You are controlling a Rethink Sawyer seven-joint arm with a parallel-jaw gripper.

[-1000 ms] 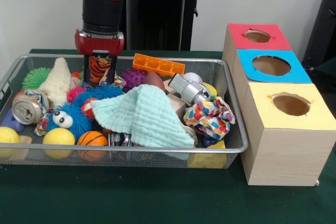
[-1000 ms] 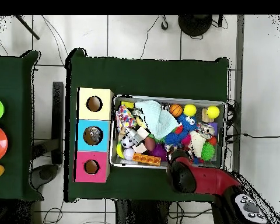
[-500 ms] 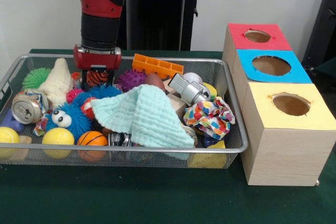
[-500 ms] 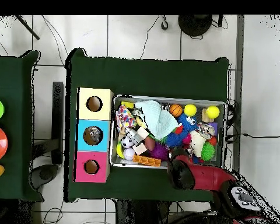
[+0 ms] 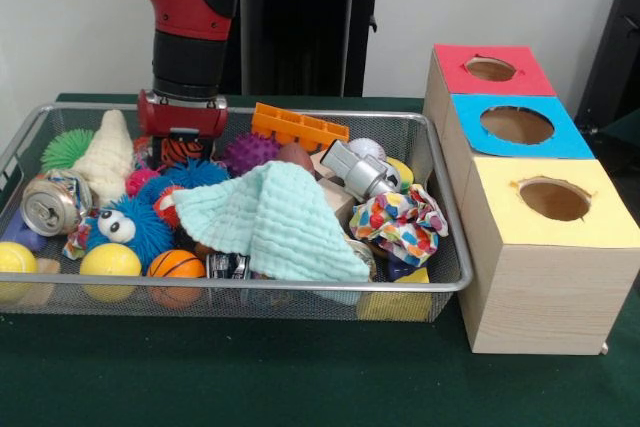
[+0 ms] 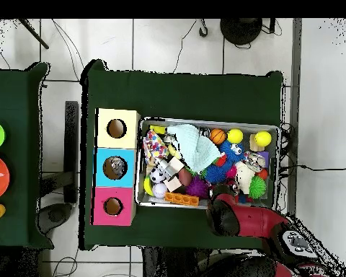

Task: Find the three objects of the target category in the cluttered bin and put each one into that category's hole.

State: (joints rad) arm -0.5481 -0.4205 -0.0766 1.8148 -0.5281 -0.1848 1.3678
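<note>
Bin (image 5: 455, 277): tiger toy (image 5: 183, 151) (under end effector (image 5: 180, 147))

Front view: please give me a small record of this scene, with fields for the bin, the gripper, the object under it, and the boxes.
bin: wire mesh bin, crowded with toys, balls and a mint cloth
gripper: gripper low at the bin's far-left part, its tips hidden among the toys
object under gripper: tiger-striped toy, mostly covered
boxes: red box, blue box, yellow box in a row beside the bin, each with a round hole on top
</note>
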